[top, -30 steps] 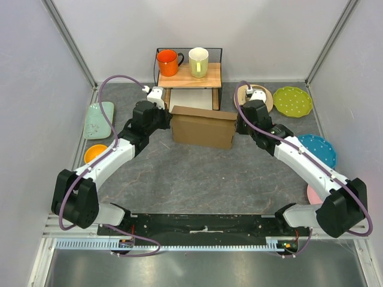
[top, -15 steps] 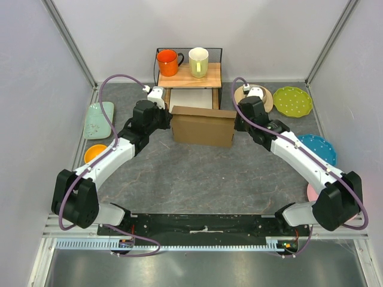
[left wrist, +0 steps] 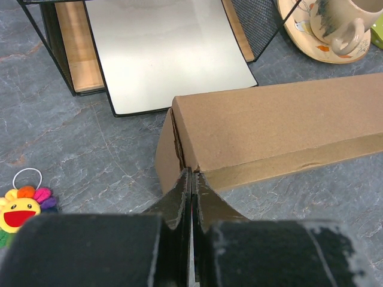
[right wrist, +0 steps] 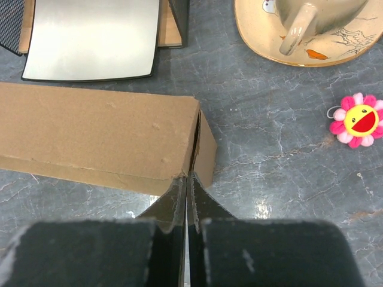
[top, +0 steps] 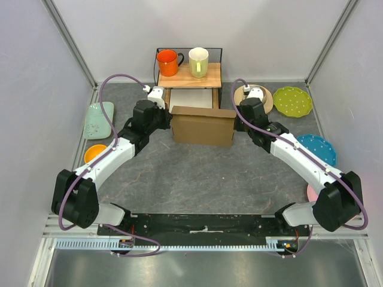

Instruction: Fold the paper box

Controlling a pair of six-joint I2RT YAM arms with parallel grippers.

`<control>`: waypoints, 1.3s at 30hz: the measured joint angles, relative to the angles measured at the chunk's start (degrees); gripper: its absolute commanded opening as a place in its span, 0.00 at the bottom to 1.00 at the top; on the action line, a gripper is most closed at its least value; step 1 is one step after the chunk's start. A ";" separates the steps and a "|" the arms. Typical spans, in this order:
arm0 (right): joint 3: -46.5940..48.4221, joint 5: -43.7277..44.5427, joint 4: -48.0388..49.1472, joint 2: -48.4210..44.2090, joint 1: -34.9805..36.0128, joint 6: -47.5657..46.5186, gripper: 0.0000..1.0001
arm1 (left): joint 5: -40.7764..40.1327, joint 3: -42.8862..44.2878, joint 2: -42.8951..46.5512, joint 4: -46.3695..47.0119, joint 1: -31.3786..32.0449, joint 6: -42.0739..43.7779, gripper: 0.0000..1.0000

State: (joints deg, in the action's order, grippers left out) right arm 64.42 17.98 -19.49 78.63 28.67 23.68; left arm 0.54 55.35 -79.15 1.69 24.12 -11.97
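Note:
The paper box [top: 202, 127] is brown cardboard, folded into a closed shallow shape and standing on its long edge at the table's middle back. My left gripper [top: 167, 121] is shut, with its tips at the box's left end. In the left wrist view the shut tips [left wrist: 191, 174] touch the seam at the corner of the box [left wrist: 281, 128]. My right gripper [top: 237, 122] is shut at the box's right end. In the right wrist view its tips [right wrist: 187, 177] touch the end seam of the box [right wrist: 96, 134].
A black wire rack [top: 189, 75] behind the box holds an orange mug [top: 168, 62] and a cream mug [top: 198, 61], with a white tray [left wrist: 167, 54] beneath. A cup on a saucer [right wrist: 311, 24], green plate [top: 292, 101], blue plate [top: 318, 149], mint tray [top: 99, 119], orange bowl [top: 94, 153] and flower toys [right wrist: 358, 119] surround it.
My right gripper has moved slightly back and left against the box's right end. The left arm and the box have barely moved.

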 measured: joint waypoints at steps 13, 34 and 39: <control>-8.13 -0.70 7.21 -5.22 0.02 1.36 0.27 | 0.48 0.02 -0.04 0.02 0.11 0.00 0.02; 3.08 -1.66 -1.88 -1.31 -0.04 1.55 0.09 | 0.98 1.03 -0.72 -0.92 0.13 -0.37 0.25; -1.60 -2.08 1.05 -1.25 -0.02 1.81 0.08 | 0.26 1.62 -0.61 -2.58 0.00 -0.61 0.34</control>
State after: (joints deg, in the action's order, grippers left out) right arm 62.83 15.90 -18.44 77.38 28.64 25.50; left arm 0.80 56.97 -79.77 -0.89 24.12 -12.58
